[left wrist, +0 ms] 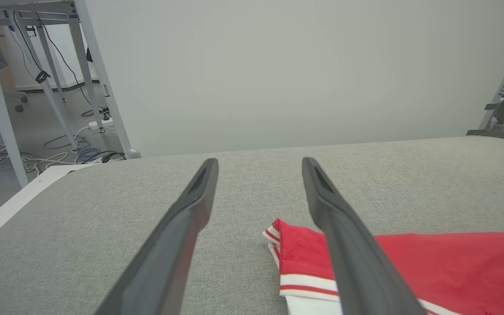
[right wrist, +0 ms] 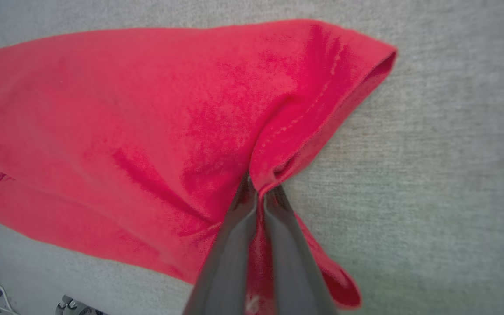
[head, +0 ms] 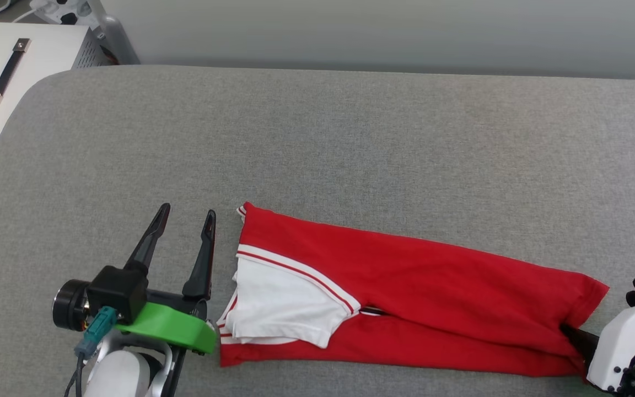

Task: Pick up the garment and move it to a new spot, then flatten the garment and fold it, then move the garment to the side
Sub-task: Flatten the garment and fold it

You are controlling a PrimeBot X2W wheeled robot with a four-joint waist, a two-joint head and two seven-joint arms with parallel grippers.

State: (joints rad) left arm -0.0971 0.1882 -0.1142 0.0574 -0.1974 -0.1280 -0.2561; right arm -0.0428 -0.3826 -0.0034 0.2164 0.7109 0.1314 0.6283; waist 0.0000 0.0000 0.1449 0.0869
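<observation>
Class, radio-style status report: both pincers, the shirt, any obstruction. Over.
Left pincer open, empty, beside the sleeve end. Right pincer shut on red jersey T-shirt hem. Shirt folded long, flat on grey padded surface. Nothing blocking.

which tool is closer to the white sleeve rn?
Left. The left tool stands open just beside the white sleeve, not touching it; the right tool is shut on the garment at its far hem end.
</observation>
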